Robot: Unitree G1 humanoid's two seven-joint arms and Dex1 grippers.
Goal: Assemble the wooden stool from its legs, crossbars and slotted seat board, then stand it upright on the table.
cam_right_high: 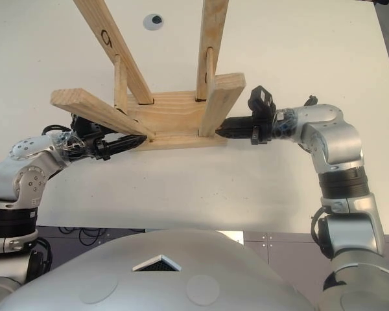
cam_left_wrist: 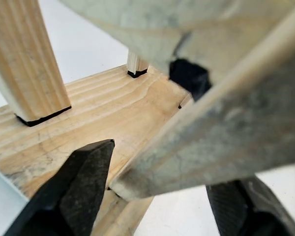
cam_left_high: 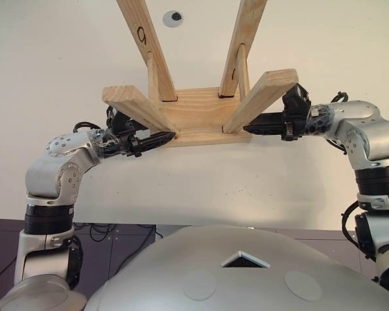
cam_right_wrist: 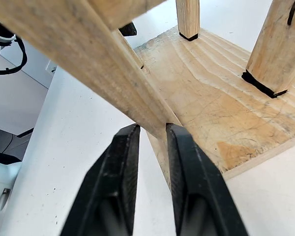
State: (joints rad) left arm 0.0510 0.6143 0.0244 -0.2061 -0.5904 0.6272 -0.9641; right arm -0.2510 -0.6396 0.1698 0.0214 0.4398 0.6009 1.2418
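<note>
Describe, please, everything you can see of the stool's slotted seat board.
The seat board is a pale, grained, rectangular wooden slab lying flat on the white table. Four legs stand in its dark-edged slots, splaying upward. The left gripper and right gripper sit at its two near corners, beside the near legs' bases.

The left arm [cam_left_high: 57,170] and right arm [cam_left_high: 368,133] wear smooth silver-grey shells, rounded at the elbows, with black ribbed collars between segments. Small dark screw holes dot the left arm's shell above the wrist. Thin black cables loop beside each wrist. Beyond the wrist, the jaws are matte black, long and tapering.
</note>
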